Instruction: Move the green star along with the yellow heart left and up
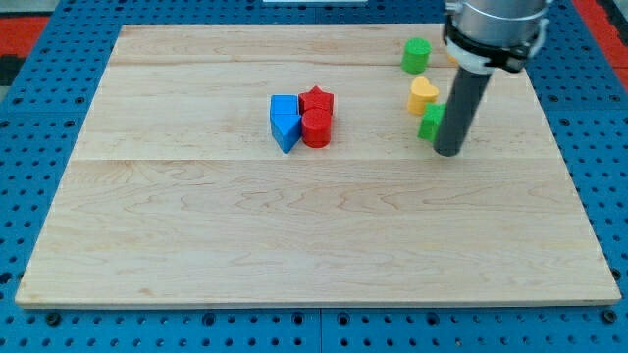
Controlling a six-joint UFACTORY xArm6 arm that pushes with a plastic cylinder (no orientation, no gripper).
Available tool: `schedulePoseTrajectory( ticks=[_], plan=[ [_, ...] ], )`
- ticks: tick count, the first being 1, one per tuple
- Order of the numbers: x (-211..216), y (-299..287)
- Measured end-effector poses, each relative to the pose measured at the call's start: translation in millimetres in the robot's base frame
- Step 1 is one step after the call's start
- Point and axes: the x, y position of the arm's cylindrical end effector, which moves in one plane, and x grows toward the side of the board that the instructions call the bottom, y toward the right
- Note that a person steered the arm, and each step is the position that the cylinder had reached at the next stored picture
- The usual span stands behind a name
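The green star [430,122] lies at the view's right on the wooden board [294,226], partly hidden behind my rod. The yellow heart [423,94] sits just above it, touching or nearly touching. My tip [448,152] rests on the board right against the green star's lower right side. The rod rises from there to the arm at the view's top right.
A green cylinder [416,54] stands above the yellow heart near the board's top edge. At mid-board a cluster holds a blue cube [284,106], a blue triangle [287,132], a red star [317,99] and a red cylinder [316,128].
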Motion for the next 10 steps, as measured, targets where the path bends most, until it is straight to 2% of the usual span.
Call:
schedulePoseTrajectory(
  ticks=[1, 2, 3, 4, 5, 6, 9, 10],
  plan=[
    [-27, 33],
    [-61, 37],
    [-59, 22],
    [-32, 22],
    [-28, -6],
    [-44, -31],
    [-134, -40],
    [-136, -56]
  ],
)
